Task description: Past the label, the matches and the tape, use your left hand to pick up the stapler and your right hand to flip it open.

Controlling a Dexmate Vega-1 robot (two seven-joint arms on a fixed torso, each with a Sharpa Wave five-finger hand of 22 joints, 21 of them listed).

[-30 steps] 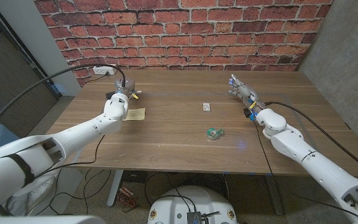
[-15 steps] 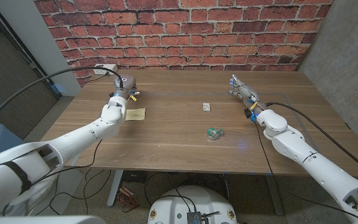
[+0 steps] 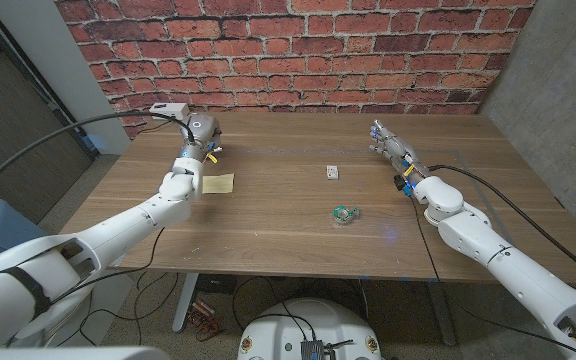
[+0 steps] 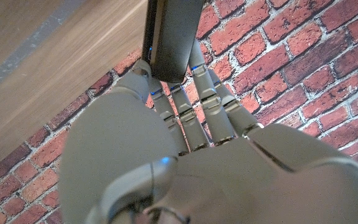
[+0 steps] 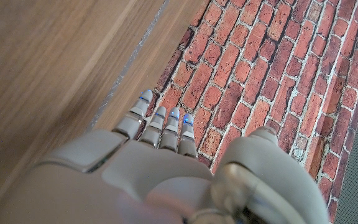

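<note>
A: Head view, far-left of the worktop point(image 3: 268, 230): the left robot hand point(image 3: 196, 143) is raised off the wood, fingers wrapped around the stapler point(image 3: 201, 126). What does the tool look like?

B: Left wrist view: a long, dark grey, smooth-sided bar point(image 4: 169, 34) with a thin black edge, standing out past the fingers point(image 4: 194, 118) that clamp it, brick wall behind. From the head camera I can't say more about its look.

A: And the other items?

B: A yellow label point(image 3: 219, 182) lies just below the lifted hand; a small white matchbox point(image 3: 333, 172) sits mid-worktop; a green tape roll point(image 3: 345, 213) lies nearer the front edge.

A: Right side?

B: The right robot hand point(image 3: 389, 144) is at the far right of the worktop, well apart from the stapler, fingers stretched toward the wall and holding nothing; the right wrist view shows them straight point(image 5: 160, 121), side by side.
</note>
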